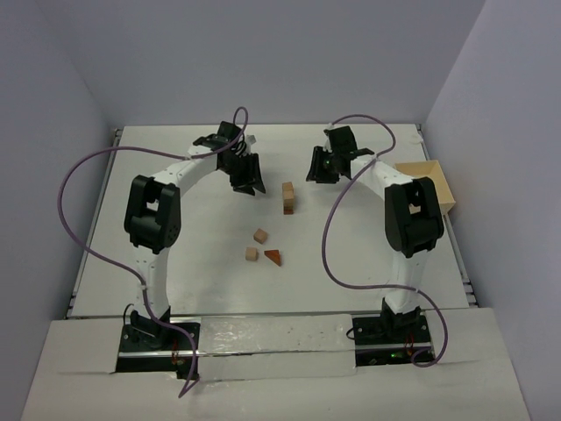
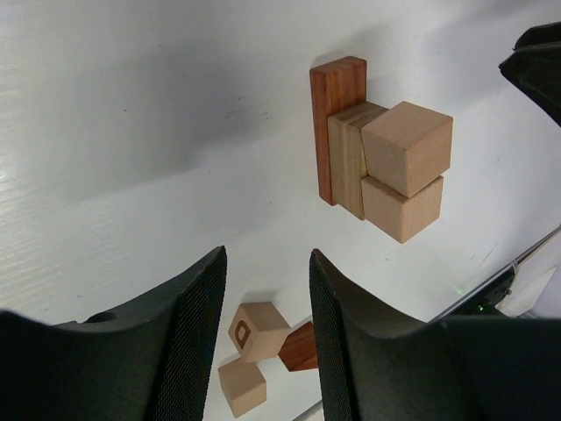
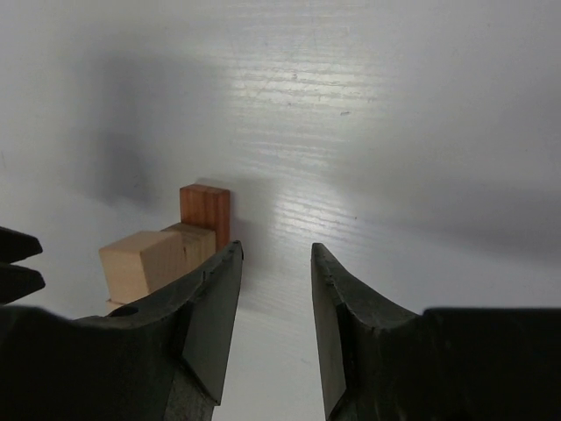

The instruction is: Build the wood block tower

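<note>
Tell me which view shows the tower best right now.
Left wrist: the tower sits close and unobstructed, its reddish and tan colours distinct. Top external shows it tiny; right wrist shows it partly hidden behind the right claw.

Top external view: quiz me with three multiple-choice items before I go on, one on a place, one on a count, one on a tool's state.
1. Where does the wedge lie relative to the tower?
A) on its near side, apart from it
B) on top of it
C) beyond it, at the far edge

2. How many pieces lie loose, apart from the tower?
A) one
B) three
C) six

3. The right tool is:
A) open and empty
B) shut on a cube
C) shut on the wedge

Answers:
1 A: in the top view the wedge sits below the tower with a gap between them.
2 B: two tan cubes and the wedge.
3 A: its wrist view shows nothing between its parted jaws.
</note>
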`<control>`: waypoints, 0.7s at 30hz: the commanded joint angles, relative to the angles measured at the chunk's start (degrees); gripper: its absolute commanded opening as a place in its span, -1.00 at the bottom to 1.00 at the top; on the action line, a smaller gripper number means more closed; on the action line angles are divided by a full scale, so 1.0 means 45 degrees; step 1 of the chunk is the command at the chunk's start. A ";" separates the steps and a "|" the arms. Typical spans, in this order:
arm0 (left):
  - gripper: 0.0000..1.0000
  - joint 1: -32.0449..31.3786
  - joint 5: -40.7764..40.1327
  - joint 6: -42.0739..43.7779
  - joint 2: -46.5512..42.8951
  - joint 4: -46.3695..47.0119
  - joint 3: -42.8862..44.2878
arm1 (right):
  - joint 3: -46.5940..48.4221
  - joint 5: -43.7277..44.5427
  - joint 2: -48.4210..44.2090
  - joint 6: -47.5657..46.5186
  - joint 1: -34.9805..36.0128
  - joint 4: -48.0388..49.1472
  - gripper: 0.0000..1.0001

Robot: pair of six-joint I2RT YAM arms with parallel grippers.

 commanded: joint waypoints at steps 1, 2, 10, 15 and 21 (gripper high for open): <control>0.00 0.0060 -0.0138 0.0000 -0.0166 0.0150 0.0655 | 0.0763 0.0319 0.0366 0.0022 0.0162 -0.0220 -0.07; 0.01 0.0084 -0.0122 -0.0012 -0.0139 0.0138 0.0694 | 0.0775 0.0331 0.0418 0.0006 0.0233 -0.0268 -0.05; 0.09 0.0182 -0.0133 -0.0032 0.0030 0.0064 0.0919 | 0.0759 0.0246 0.0497 -0.0033 0.0640 -0.0151 0.06; 0.09 0.0202 -0.0114 -0.0037 -0.0019 0.0113 0.0833 | 0.0887 0.0156 0.0547 -0.0049 0.0799 -0.0151 0.12; 0.09 0.0202 -0.0114 -0.0013 -0.0047 0.0083 0.0883 | 0.0857 0.0117 0.0477 -0.0104 0.1017 -0.0190 0.19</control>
